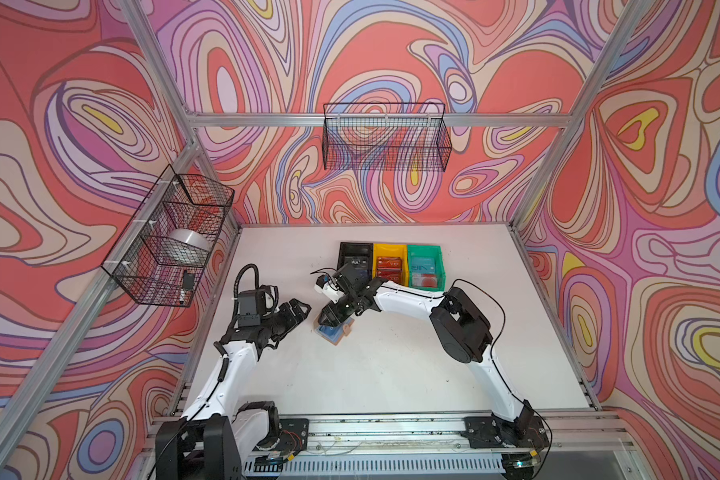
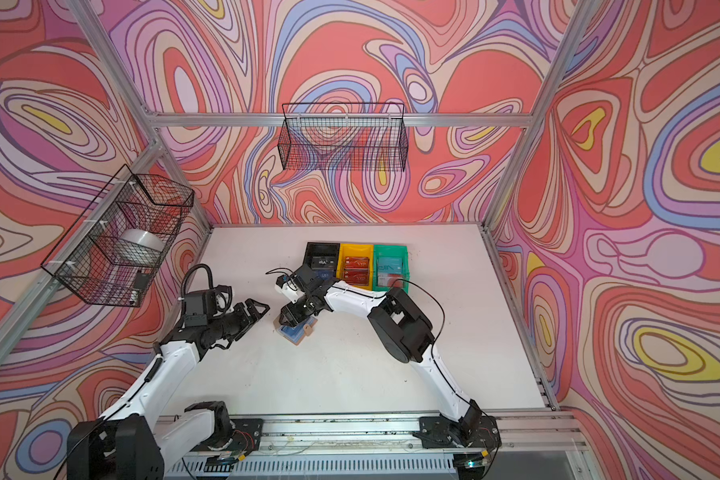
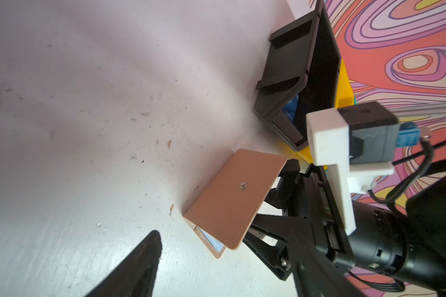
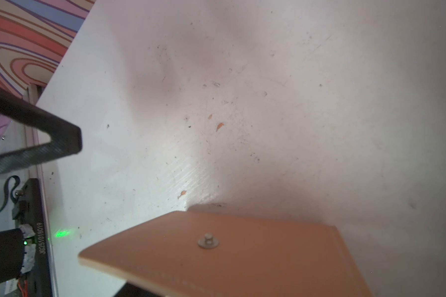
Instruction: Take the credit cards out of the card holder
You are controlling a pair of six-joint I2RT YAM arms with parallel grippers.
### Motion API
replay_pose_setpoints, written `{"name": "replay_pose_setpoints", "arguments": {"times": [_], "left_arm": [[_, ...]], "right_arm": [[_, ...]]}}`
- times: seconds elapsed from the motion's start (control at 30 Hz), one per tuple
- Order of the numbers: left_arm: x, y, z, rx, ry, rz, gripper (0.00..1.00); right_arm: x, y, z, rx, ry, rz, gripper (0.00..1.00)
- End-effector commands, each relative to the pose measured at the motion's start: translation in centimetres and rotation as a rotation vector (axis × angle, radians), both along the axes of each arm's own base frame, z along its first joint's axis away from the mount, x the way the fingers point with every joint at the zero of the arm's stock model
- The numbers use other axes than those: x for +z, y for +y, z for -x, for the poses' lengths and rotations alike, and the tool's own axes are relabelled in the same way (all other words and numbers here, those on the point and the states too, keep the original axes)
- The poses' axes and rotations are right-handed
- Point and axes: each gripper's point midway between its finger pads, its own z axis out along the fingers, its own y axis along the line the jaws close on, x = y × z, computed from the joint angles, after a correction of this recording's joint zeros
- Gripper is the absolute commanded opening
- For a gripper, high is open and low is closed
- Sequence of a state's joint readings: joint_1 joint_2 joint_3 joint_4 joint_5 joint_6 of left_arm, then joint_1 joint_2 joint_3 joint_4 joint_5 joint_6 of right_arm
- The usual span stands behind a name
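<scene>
Progress is looking well along: you are seeing credit cards (image 1: pixel 388 266) lying outside the card holder (image 1: pixel 334 336), sorted into three bins sitting in a row at 12 o'clock on the table (image 1: pixel 391 374). Red cards marked "VIP" are lying in the yellow bin (image 1: pixel 389 248). A dark card (image 1: pixel 356 263) is lying in the black bin (image 1: pixel 352 248), with a blue card (image 3: pixel 290 108) in there too. Pale cards (image 1: pixel 424 266) are lying in the green bin (image 1: pixel 424 248).

The card holder is resting on the table near its middle, just at 6 o'clock from the black bin. Its tan cover (image 3: pixel 232 200) is standing tilted up, with the snap stud (image 3: pixel 242 185) facing the left wrist camera. A bluish layer (image 3: pixel 211 240) is showing at the open edge beneath. You cannot tell from these views whether that blue is a card waiting to come out or only the plastic sleeve. I am therefore judging the job as mostly done, with possibly a last card left.

Your right gripper (image 1: pixel 332 318) is reaching in from 3 o'clock and hanging right over the holder, behind the raised cover. The cover is hiding its fingertips, so you cannot tell whether they are clamping on anything. Your left gripper (image 1: pixel 305 309) is hovering just beside the holder at 9 o'clock, fingers apart and carrying nothing.

What is remaining, as I am reading it, is checking the sleeves, pulling out any card in there, and dropping it in a bin.
</scene>
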State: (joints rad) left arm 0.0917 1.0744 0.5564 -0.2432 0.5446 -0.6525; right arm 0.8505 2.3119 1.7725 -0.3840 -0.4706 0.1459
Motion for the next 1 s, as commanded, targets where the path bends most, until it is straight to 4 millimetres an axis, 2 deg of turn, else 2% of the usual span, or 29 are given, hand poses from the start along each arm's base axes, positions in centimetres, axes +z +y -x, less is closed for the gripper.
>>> {"name": "replay_pose_setpoints", "arguments": {"times": [0.0,0.23,0.5,0.63,0.8,0.97], "left_arm": [[-0.2,-0.4,-0.5,-0.002,0.001,0.046,0.71],[-1.0,-1.1,-0.7,-0.052,0.021,0.071,0.72],[-2.4,-1.6,-0.8,-0.076,0.043,0.099,0.54],[-3.0,-2.3,-1.2,-0.101,0.053,0.133,0.50],[-3.9,-2.6,-1.2,-0.119,0.075,0.114,0.49],[-4.7,-2.5,-1.1,-0.124,0.110,0.096,0.41]], "right_arm": [[0.3,1.0,-0.1,0.007,0.013,-0.053,0.52],[-0.3,0.8,-0.1,0.003,0.015,-0.039,0.50],[-0.6,0.9,-0.2,0.004,0.016,-0.033,0.50],[-0.8,0.9,-0.2,0.005,0.014,-0.029,0.50],[-1.2,0.8,-0.3,0.003,0.019,-0.020,0.50],[-1.3,0.9,-0.2,0.006,0.019,-0.017,0.50]]}}
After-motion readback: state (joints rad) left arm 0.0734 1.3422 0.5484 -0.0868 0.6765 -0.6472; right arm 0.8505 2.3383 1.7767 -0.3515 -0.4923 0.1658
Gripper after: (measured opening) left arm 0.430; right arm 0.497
